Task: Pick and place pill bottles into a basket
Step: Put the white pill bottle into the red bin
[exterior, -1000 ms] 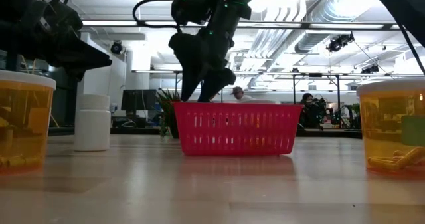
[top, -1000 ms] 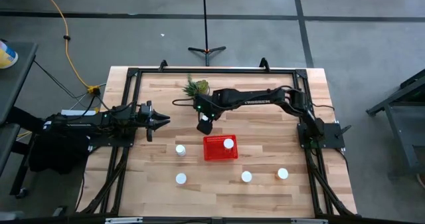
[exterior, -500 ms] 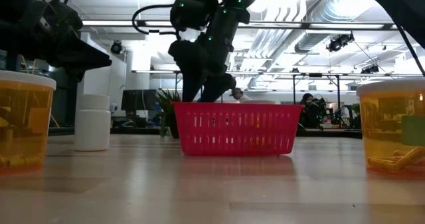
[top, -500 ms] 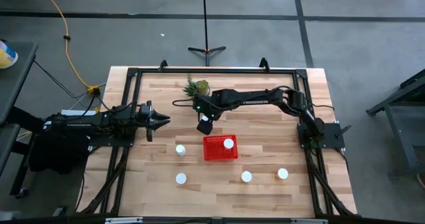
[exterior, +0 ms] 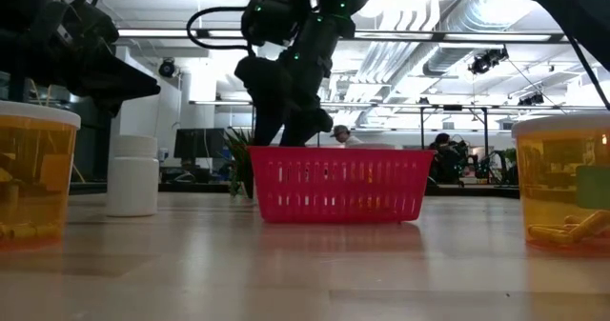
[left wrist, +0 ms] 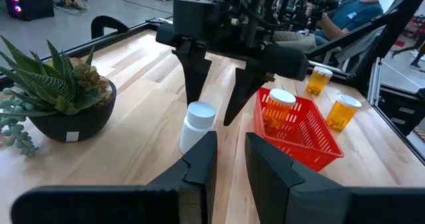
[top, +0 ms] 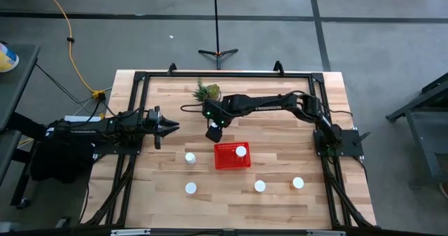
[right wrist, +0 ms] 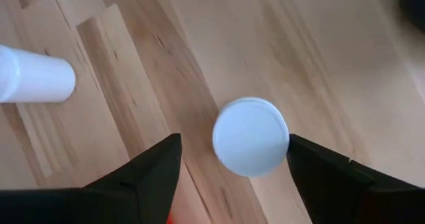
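Note:
My right gripper [top: 214, 132] is open, pointing down over a small white-capped white bottle [right wrist: 250, 136] that stands upright on the table just left of the far side of the red basket [top: 232, 157]. Its fingers [left wrist: 196, 74] stand on either side of the bottle [left wrist: 197, 125]. One orange bottle [left wrist: 277, 108] stands inside the basket. Other bottles stand on the table [top: 190, 157], [top: 190, 188], [top: 260, 186], [top: 298, 183]. My left gripper [top: 170, 126] waits open at the table's left, pointing at the scene. My right gripper straddles the white bottle's cap [right wrist: 250, 136] from above. The cap lies close beside one finger [right wrist: 319, 177]; I cannot tell whether it touches. The bottle stands upright on the table.
A spiky green potted plant [top: 207, 92] stands at the far side behind the right gripper. In the low view two orange bottles [exterior: 33, 180], [exterior: 564, 183] stand close at the near edge. People sit in the room beyond the table.
My right gripper has gone down a little and slightly toward the table's left edge, over the white bottle. The bottles and the basket have stayed where they were.

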Robot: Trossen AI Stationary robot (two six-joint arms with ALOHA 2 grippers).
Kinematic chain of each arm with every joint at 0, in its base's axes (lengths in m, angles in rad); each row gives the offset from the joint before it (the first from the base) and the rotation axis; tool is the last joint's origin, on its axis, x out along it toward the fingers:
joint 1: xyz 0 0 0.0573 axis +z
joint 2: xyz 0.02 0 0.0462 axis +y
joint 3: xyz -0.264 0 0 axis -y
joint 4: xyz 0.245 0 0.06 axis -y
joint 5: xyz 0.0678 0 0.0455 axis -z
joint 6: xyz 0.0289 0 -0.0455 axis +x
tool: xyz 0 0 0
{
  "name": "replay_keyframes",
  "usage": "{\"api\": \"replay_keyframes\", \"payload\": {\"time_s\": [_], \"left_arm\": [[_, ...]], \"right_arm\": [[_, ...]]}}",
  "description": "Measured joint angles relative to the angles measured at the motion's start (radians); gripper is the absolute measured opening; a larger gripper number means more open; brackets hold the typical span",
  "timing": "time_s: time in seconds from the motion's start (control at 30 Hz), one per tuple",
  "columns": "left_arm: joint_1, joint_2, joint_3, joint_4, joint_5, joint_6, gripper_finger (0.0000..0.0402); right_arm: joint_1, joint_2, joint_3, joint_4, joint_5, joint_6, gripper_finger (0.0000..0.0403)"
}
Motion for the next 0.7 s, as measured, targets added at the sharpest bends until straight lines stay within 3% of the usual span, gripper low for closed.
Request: {"api": "replay_keyframes", "payload": {"time_s": [0.7], "left_arm": [[0.000,0.000,0.000,0.000,0.000,0.000,0.0115]], "right_arm": [[-0.007,0.034,0.000,0.042,-0.010,0.002,0.0193]]}}
